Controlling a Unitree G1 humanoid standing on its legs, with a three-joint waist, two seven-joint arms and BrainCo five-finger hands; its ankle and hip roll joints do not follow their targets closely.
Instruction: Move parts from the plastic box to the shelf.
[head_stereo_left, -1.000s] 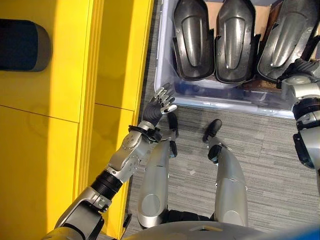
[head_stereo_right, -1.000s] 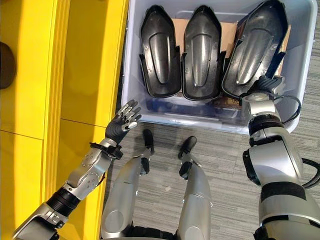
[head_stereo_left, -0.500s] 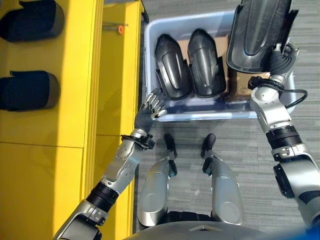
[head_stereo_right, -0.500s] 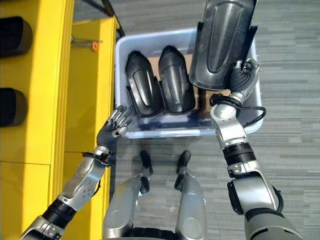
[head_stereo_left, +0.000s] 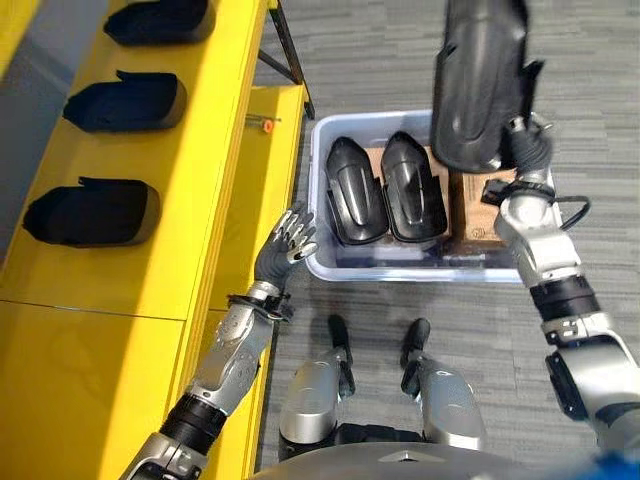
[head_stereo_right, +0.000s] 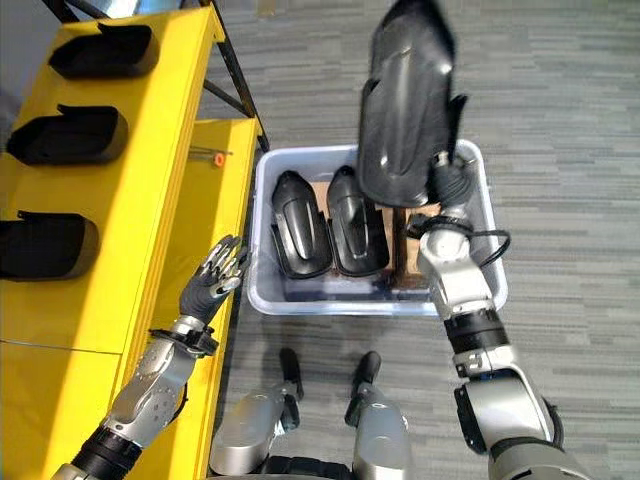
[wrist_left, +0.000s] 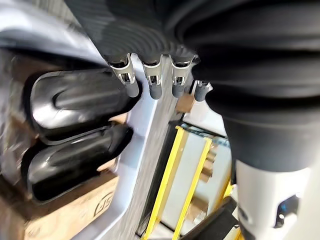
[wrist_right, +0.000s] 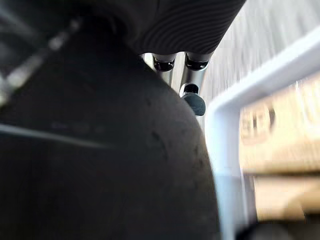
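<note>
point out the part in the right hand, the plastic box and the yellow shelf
lifted part (head_stereo_right: 405, 110), right eye view, middle of its dark shell
plastic box (head_stereo_right: 350, 302), right eye view, near wall
yellow shelf (head_stereo_left: 185, 160), left eye view, bare top surface

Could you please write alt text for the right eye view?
The right hand holds a black part lifted above the plastic box, where two more parts lie. The left hand hangs open beside the yellow shelf.
</note>
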